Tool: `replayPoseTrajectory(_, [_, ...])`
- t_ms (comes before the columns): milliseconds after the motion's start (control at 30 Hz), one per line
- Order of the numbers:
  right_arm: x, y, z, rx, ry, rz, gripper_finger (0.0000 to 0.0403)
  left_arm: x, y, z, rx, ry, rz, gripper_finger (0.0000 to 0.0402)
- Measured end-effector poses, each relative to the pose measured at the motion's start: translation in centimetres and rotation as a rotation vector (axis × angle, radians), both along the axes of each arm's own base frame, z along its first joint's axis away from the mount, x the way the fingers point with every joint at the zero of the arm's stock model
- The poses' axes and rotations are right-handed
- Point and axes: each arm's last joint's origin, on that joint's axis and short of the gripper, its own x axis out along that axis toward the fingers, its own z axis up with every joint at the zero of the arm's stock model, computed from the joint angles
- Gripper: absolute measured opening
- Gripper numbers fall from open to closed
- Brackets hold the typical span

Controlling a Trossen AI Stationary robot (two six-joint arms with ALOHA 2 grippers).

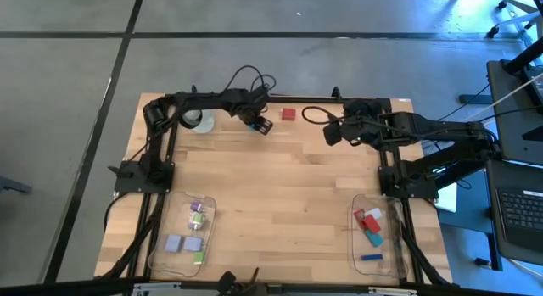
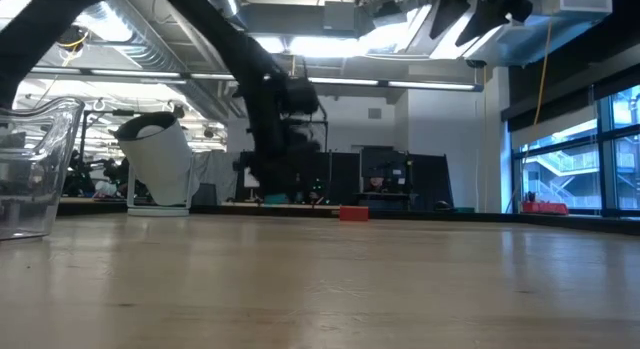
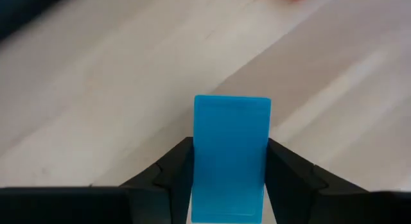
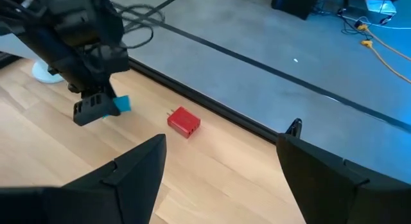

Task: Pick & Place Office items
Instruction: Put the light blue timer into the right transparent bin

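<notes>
A light blue blocky office item (image 3: 231, 153) sits between the fingers of my left gripper (image 1: 261, 125), near the table's far edge; it also shows beside the gripper (image 4: 96, 110) in the right wrist view. A red block (image 1: 288, 114) lies flat on the table just to its right. My right gripper (image 4: 221, 172) hovers open above the far right of the table, with nothing between its fingers. My left gripper pinches the blue block's two long sides (image 3: 199, 166) between its two fingers (image 3: 174, 176). The fingers come steeply from above, slanting toward the far edge. Whether the block is clear of the table I cannot tell.
A white round object (image 1: 201, 120) stands at the far left. A clear tray (image 1: 161, 245) at the near left holds lavender and green pieces. A second clear tray (image 1: 392, 245) at the near right holds red, white, teal and dark blue pieces. Bare wood lies between them.
</notes>
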Motion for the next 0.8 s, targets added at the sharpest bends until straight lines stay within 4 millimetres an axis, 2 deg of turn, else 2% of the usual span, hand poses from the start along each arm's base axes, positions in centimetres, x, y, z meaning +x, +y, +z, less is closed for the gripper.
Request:
replayPoseTrajectory(133, [0.1, 0.0, 0.1, 0.001, -0.019, 0.0, 0.03, 0.6, -1.0, 2.8, 0.068, -0.1, -0.065, 0.0152])
replayPoseTrajectory(500, [0.2, -1.0, 0.2, 0.024, -0.068, -0.065, 0.03, 1.1, -6.1, 12.9, 0.39, -0.421, -0.288, 0.0157])
replayPoseTrajectory(667, [0.4, -1.2, 0.4, 0.043, -0.135, -0.091, 0.03, 0.7, -8.6, 16.0, 0.594, -0.439, -0.338, 0.0159])
replayPoseTrajectory(800, [1.1, -1.2, 1.0, 0.066, -0.242, -0.072, 0.03, 0.8, -10.2, 17.1, 0.74, -0.386, -0.368, 0.0157])
